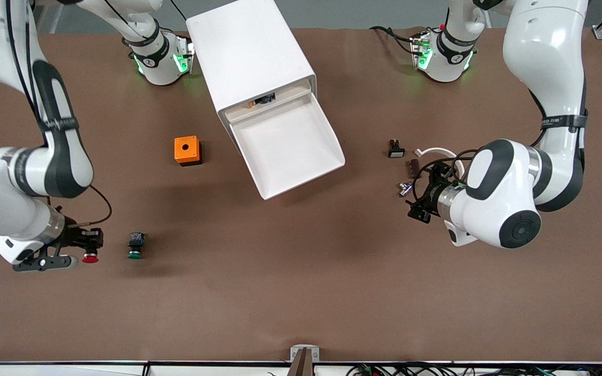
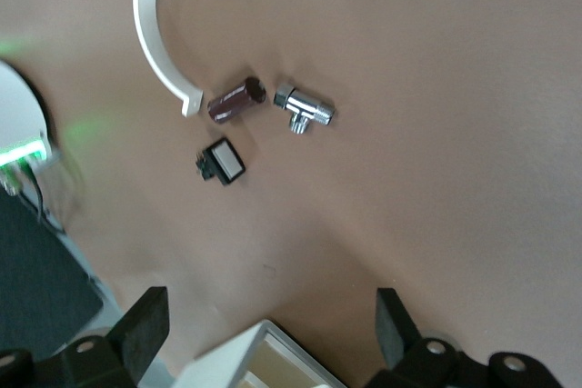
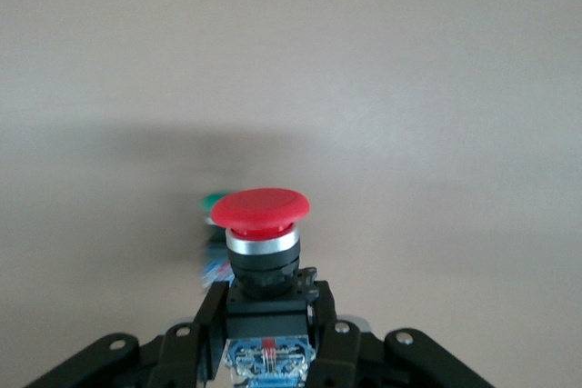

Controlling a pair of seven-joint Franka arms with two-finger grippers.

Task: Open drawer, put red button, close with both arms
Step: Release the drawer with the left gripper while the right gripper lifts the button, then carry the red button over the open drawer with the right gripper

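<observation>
Bare bench point(image 1: 301, 292) spans the frame's lower half and centre. The open drawer point(image 1: 286, 147) juts into mid-frame; an orange box point(image 1: 187, 150) sits just beside it at centre-left.

Small orange plastic box w/ round hole on top point(image 1: 187, 150) beside white cabinet. Green-capped push button w/ black body point(image 1: 135, 246) nearer cam. Toward left arm's end: curved white plastic strip point(image 2: 155, 38), dark brown cylinder point(image 2: 235, 100), chrome valve fitting point(image 2: 305, 108), small black-and-white switch point(image 2: 221, 162), close together.

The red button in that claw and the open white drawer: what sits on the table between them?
In the front view, the green-capped button lies just beside the red button; after it comes bare brown table up to the drawer.
</observation>
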